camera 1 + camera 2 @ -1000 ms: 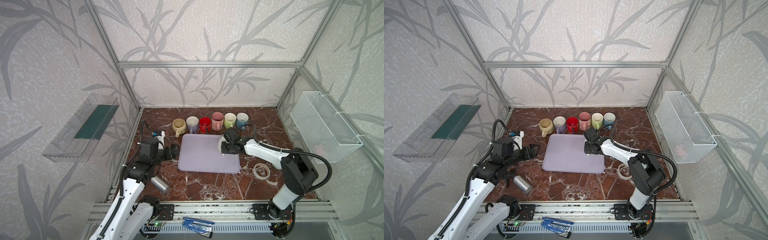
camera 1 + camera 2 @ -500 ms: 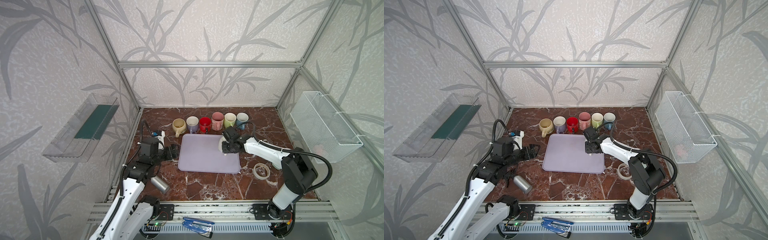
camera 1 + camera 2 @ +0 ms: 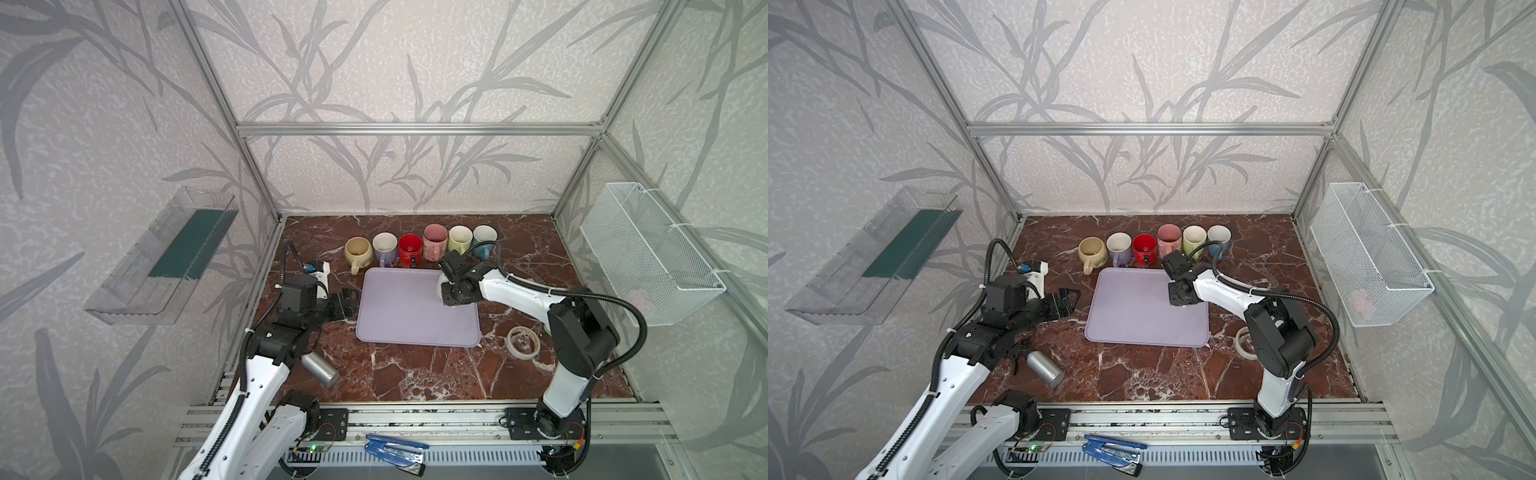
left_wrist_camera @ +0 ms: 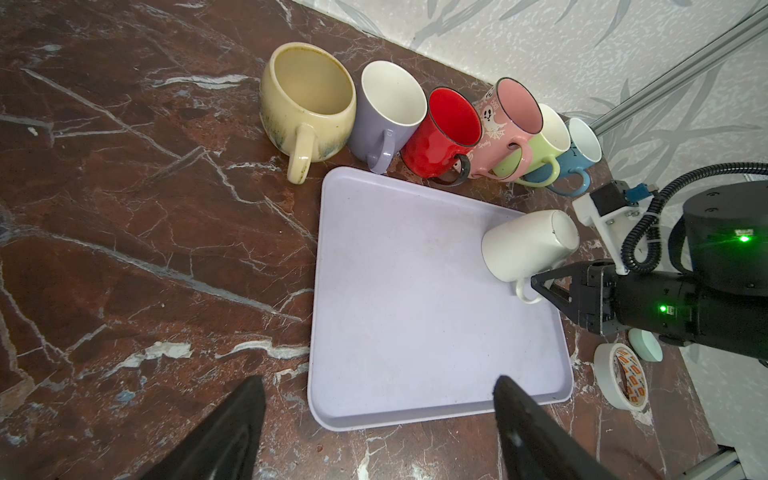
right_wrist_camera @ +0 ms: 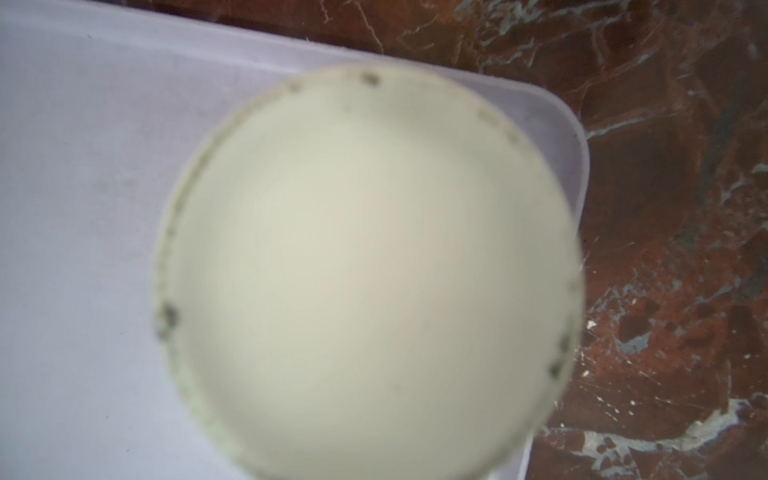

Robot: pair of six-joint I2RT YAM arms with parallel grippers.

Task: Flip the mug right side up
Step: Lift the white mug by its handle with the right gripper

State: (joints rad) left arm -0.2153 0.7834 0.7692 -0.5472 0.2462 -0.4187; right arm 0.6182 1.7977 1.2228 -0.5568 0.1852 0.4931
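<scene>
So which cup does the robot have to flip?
Find the purple tray in the middle of the table. One white mug stands on its far right corner. Unlike the six mugs lined up behind the tray, it is bottom-up.

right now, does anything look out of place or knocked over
The white mug sits upside down, base up, on the lavender tray, while the six mugs behind it stand upright. A metal can also lies on its side.
</scene>
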